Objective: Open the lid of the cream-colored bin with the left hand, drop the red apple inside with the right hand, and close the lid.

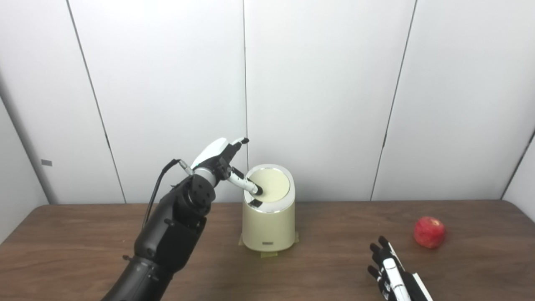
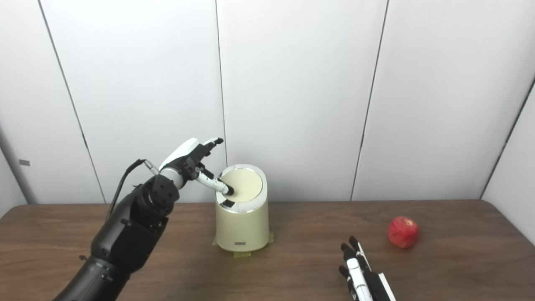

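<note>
A smooth, rounded cream-colored bin (image 1: 268,221) with a chrome-rimmed oval lid (image 1: 271,184), still shut, stands mid-worktop (image 1: 83,234) on dark wood grain. The left hand (image 1: 219,161) hovers at its left rim, fingers (image 1: 244,182) spread, grasping nothing, one tip touching the lid. The dimpled red apple (image 1: 429,232) sits well right, near the flat, released right hand (image 1: 391,269).

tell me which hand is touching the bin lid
The left hand: one finger rests on the lid of the bin. The right hand is low over the table, short of the apple.
</note>
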Controlling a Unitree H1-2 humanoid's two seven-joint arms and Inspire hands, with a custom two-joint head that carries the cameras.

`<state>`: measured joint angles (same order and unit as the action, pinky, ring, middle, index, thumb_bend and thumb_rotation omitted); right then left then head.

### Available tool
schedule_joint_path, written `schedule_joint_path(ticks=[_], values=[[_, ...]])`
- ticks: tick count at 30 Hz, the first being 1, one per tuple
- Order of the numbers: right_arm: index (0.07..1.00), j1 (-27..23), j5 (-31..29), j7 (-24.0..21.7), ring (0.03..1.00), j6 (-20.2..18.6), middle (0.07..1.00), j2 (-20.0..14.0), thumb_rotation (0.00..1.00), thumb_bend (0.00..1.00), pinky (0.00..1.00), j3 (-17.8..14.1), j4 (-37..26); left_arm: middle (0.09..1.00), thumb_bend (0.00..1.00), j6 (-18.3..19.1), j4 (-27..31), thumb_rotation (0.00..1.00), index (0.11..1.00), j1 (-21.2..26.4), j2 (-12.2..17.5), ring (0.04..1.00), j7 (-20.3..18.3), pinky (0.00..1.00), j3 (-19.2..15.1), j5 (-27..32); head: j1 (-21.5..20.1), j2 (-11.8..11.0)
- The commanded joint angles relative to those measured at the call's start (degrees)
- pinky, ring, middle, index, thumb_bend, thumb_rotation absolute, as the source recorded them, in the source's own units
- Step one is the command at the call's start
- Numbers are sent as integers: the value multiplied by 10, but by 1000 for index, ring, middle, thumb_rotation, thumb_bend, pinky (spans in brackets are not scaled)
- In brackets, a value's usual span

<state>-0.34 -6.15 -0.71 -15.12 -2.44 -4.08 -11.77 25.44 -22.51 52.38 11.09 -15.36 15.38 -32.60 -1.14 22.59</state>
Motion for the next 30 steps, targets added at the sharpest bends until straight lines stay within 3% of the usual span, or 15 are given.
schedule_joint_path(ticks=[1,14,30], values=[[1000,-23,6,4,985,26,961,6,869,548,940,3,-11,982,888,-24,4,75,973,49,7,948,24,807,2,-6,-1,1],[1000,-29,19,12,980,18,954,17,863,563,929,11,-13,993,913,-44,-28,67,967,76,9,947,33,817,40,-16,-2,13],[1000,-31,14,13,977,14,954,14,859,563,941,6,-13,969,920,-46,-19,42,952,75,21,941,20,862,73,-36,0,24]])
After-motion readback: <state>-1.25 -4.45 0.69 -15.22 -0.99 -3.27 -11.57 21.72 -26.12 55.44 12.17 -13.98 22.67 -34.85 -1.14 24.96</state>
